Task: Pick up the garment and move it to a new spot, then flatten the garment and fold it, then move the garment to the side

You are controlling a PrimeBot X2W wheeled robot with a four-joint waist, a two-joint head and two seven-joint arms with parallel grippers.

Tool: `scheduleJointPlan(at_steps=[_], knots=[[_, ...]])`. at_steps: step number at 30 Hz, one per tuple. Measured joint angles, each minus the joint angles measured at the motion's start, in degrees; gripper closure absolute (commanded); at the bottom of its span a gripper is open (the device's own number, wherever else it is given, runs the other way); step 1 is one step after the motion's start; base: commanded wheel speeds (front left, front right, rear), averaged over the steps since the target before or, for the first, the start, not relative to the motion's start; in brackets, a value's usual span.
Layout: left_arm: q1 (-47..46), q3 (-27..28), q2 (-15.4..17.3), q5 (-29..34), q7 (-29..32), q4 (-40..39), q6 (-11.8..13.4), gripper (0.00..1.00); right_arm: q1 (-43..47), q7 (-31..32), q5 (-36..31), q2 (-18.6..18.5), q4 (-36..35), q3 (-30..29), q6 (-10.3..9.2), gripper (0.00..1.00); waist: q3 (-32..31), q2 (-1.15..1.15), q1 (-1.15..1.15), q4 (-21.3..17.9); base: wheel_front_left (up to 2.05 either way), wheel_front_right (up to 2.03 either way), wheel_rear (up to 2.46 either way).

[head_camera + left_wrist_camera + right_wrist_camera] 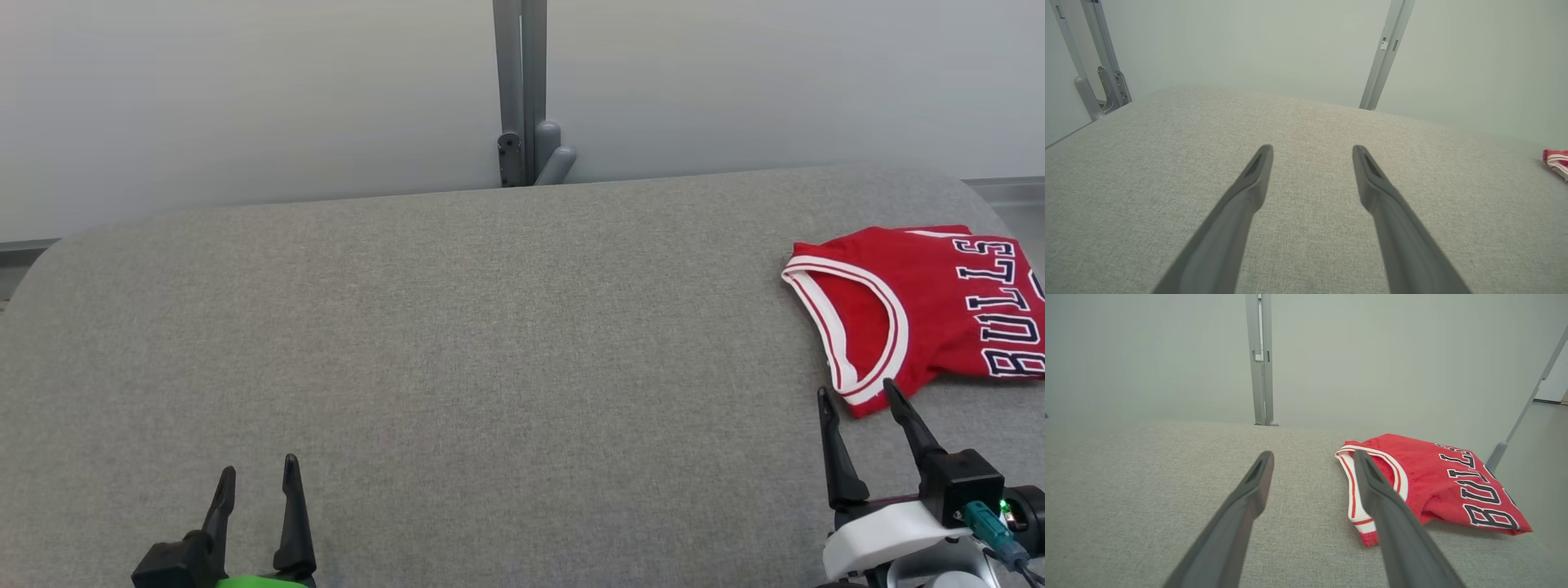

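The garment is a red jersey with white and red trim and dark lettering, lying folded at the right end of the grey padded table. In the right wrist view the garment lies just ahead and to the right of my fingers. My right gripper stands open at the lower right, its tips just short of the jersey's near corner, nothing between them. At the lower left my left gripper is open and empty over bare table. The left wrist view catches a sliver of the garment at the far right.
A pale wall panel with a grey metal post and hinge stands behind the table's far edge. The table's rounded corners fall away at the far left and far right. Another slanted grey post rises beyond the jersey.
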Motion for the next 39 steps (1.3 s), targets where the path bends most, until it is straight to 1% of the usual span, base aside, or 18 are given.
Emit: scheduleJointPlan(at_steps=[7, 20, 33, 34, 39], knots=[[0.0, -0.8, 0.0, -0.4, 0.0, 0.3, -1.0, 0.0, 0.1, 0.0, -0.9, 0.2, 1.5, -2.9, 0.0, 0.0, -0.3, 0.0, 0.0, 0.3, 0.0, 0.0, 0.0], [0.2, -1.1, 0.0, -0.6, 0.0, 1.1, -1.9, 0.0, 0.3, 0.0, -0.1, 0.3, 2.9, -3.3, 0.0, 0.0, -0.4, 0.0, 0.0, -0.3, 0.0, 0.0, 0.0], [0.5, -1.1, -0.1, -0.7, 0.1, 2.0, -1.9, 0.0, 0.9, 0.0, 0.2, 0.6, 3.8, -3.2, 0.01, 0.0, -0.1, 0.0, 0.0, -0.2, 0.0, 0.0, 0.0], [0.5, -1.1, -0.2, -0.7, 0.1, 2.1, -1.9, 1.0, 0.9, 0.0, 0.2, 0.6, 4.0, -3.2, 0.01, 1.0, -0.1, 0.0, 0.0, -0.2, 0.0, 0.0, 0.0], [0.8, -1.1, -0.3, -1.5, 0.7, 4.3, -1.9, 1.0, 1.5, 0.7, 0.7, 1.1, 6.5, -3.1, 0.01, 1.0, -0.1, 0.0, 0.0, -0.2, 0.0, 0.0, 0.0]])
